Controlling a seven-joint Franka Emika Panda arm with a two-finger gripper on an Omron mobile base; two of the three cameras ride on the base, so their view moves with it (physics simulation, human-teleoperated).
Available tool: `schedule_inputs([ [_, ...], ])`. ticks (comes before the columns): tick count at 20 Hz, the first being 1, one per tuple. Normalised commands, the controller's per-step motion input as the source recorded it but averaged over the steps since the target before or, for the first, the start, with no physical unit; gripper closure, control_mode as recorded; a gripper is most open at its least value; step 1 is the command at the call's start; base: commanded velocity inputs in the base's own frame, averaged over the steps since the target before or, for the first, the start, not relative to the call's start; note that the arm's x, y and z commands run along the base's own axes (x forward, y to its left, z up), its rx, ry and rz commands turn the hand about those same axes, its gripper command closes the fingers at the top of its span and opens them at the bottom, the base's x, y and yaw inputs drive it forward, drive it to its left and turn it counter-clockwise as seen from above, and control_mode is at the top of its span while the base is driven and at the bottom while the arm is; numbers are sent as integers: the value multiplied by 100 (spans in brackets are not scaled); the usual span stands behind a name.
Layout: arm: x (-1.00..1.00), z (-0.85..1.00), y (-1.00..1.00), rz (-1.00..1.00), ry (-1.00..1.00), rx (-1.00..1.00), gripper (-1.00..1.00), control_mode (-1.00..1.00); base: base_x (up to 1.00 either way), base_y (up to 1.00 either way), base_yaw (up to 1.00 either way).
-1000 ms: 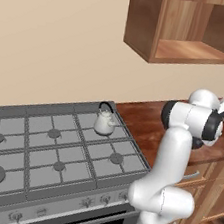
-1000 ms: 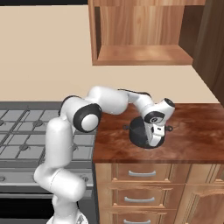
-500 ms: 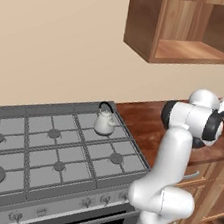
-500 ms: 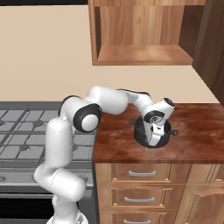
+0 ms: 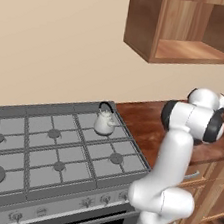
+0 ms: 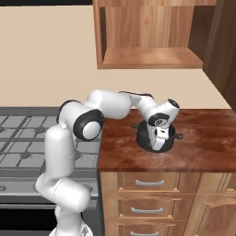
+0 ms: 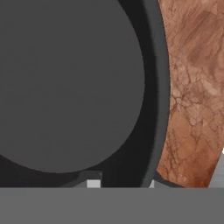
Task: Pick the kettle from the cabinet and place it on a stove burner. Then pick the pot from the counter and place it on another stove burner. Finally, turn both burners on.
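while no writing shows anywhere, the gripper (image 7: 120,183) pinches the pot (image 7: 70,83) rim.

Dark grey pot (image 7: 70,83) on reddish-brown, wood-grained counter (image 7: 192,87).

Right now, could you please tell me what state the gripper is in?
Gripper: closed on the pot rim, one finger inside the wall, one outside; the pot sits on the counter.
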Motion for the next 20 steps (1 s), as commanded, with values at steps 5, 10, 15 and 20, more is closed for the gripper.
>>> schedule_inputs([
  [5,-7,20,36,0,0,-4,100,-100,0,0,0],
  [10,-14,17,41,0,0,-5,100,-100,0,0,0],
  [15,-22,12,48,0,-1,-5,100,-100,0,0,0],
  [20,-24,13,51,0,-1,-5,100,-100,0,0,0],
])
